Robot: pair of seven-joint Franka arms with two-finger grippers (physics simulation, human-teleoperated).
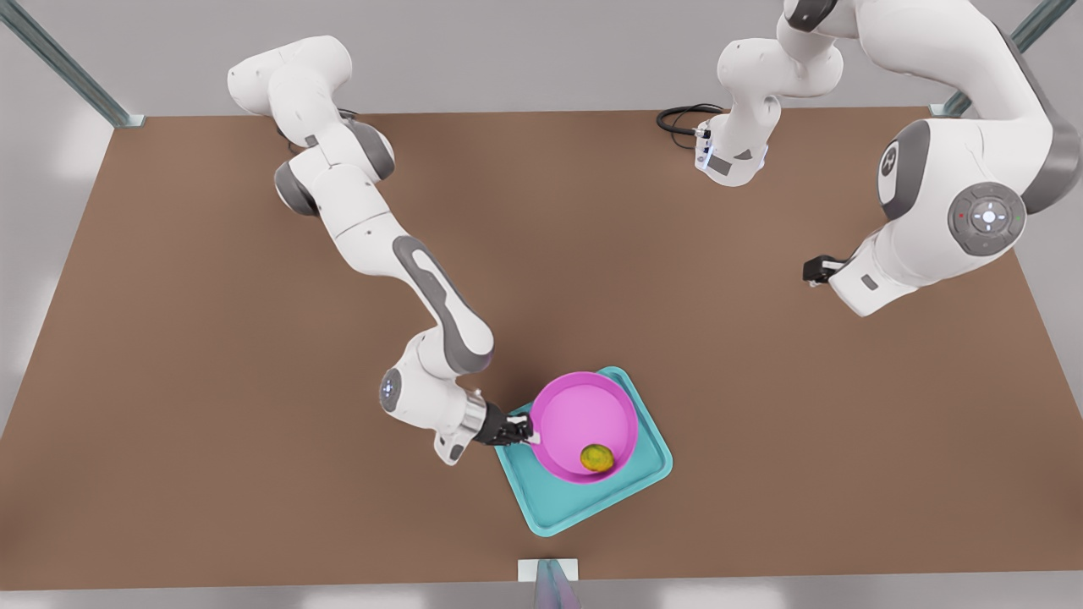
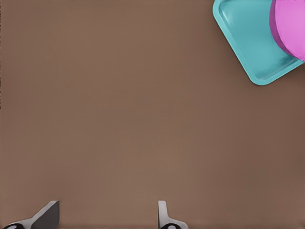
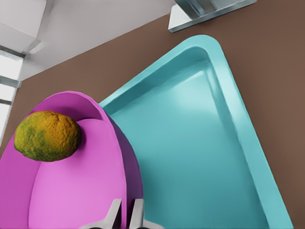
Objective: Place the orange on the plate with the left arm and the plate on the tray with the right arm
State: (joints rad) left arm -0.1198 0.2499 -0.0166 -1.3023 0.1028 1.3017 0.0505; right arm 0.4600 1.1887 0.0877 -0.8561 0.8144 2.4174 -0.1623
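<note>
Right gripper (image 1: 526,431) pinches the plate (image 1: 584,419) rim, held tilted over the tray (image 1: 584,499) with the orange (image 1: 596,458) inside; left gripper (image 2: 107,217), spread, waits well apart.

The right gripper (image 1: 526,433) sits at the tray's (image 1: 592,501) edge on the front view's left, its fingers (image 3: 125,215) closed on the plate's (image 1: 584,414) rim (image 3: 127,167). The plate lies over the tray, just beyond the gripper toward the front view's right. The orange (image 1: 597,458) rests inside the plate, against the wall on the side away from the gripper's grip and toward the table's (image 1: 211,381) near edge. The tray lies on the table, extending past the plate toward that near edge. The left gripper (image 1: 814,271) hangs above bare table, well apart from the right gripper, with the tray (image 2: 248,43) and plate (image 2: 288,26) off ahead of its spread fingers (image 2: 164,214).
</note>
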